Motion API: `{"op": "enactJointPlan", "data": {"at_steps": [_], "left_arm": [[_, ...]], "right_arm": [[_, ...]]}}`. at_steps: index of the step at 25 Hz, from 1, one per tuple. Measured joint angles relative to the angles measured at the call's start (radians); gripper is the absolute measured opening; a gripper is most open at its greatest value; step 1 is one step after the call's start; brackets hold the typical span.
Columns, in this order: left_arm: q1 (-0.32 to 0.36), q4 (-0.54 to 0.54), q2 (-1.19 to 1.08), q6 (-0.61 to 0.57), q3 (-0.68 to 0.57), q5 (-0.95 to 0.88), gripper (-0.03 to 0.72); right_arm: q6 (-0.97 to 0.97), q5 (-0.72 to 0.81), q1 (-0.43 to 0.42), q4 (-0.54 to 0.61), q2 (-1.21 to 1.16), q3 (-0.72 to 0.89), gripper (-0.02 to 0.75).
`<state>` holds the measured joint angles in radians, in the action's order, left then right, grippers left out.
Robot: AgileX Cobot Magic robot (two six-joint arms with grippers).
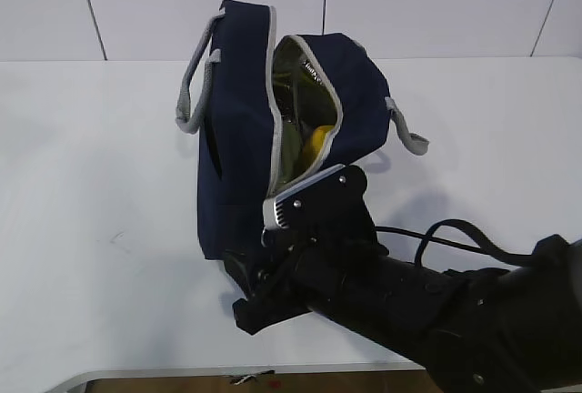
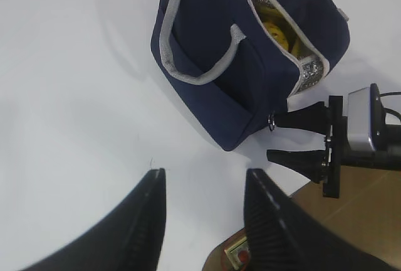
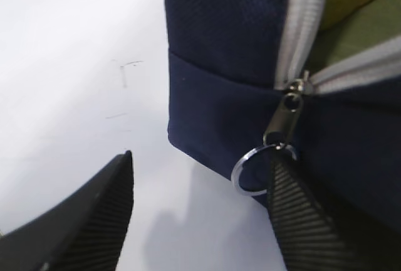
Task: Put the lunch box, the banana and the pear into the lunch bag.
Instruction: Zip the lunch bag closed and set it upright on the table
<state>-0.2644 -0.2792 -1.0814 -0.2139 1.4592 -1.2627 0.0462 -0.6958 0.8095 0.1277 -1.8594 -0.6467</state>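
Lunch bag (image 1: 238,138) stands upright on the white table (image 1: 91,184), its unzipped mouth running from the near end to the far end, gaping upward. Yellow fruit (image 2: 276,32) shows inside; which piece it is I cannot tell. The right gripper (image 3: 200,221) sits open at the bag's near corner, one finger beside the zipper pull ring (image 3: 260,169). The left gripper (image 2: 203,221) hangs open over bare table, apart from the bag.

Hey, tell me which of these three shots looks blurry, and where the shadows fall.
Right wrist view: softest, the tool fingers and the zipper ring blurred by closeness. Left wrist view: lunch bag fairly sharp, near fingers smeared, faint shadow left of the bag. Exterior view: even light, a soft shadow on the table right of the bag.
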Motion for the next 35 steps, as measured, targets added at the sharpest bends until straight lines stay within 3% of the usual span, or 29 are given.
{"op": "enactJointPlan", "data": {"at_steps": [19,35], "left_arm": [[0.0,0.0,0.0,0.002,0.0,0.0,0.31],[0.0,0.0,0.0,0.002,0.0,0.0,0.3]], "right_arm": [[0.006,0.076,0.0,0.041,-0.005,0.0,0.534],[0.006,-0.013,0.0,0.05,-0.056,-0.008,0.534]]}}
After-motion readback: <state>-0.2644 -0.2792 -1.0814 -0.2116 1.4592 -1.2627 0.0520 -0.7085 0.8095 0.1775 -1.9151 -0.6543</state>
